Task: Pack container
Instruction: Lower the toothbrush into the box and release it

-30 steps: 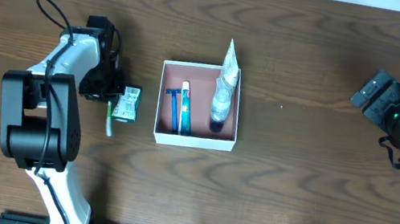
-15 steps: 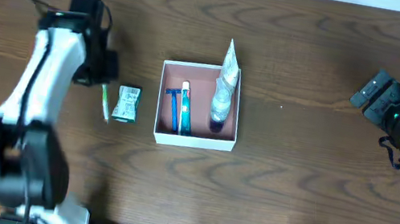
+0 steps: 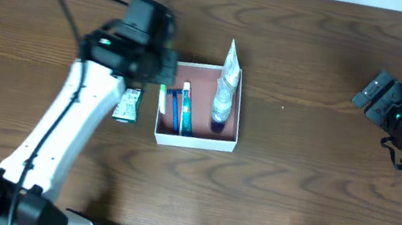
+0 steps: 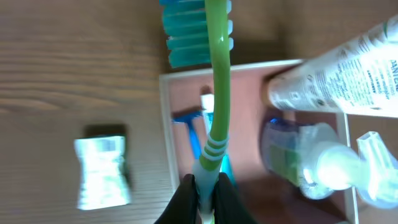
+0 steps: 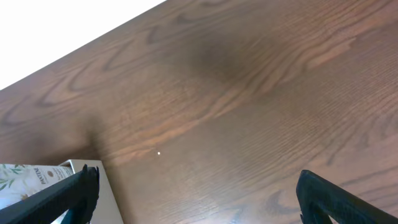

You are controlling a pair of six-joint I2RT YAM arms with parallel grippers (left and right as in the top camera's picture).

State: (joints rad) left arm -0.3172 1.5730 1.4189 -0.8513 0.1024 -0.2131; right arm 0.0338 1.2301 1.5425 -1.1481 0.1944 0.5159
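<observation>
Overhead: container [image 3: 194, 141] sits mid table [image 3: 295, 185], razor [image 3: 174, 110] & bottle [image 3: 223, 100] inside; left gripper [image 3: 163, 82] is over its left wall. Left wrist: jaws clamped on green toothbrush [image 4: 216, 93], above container. Right wrist: right gripper [image 5: 199, 202] is spread wide over wood.

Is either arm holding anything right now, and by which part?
The left gripper pinches the green toothbrush by the upper part of its handle. The right gripper is open, empty.
</observation>
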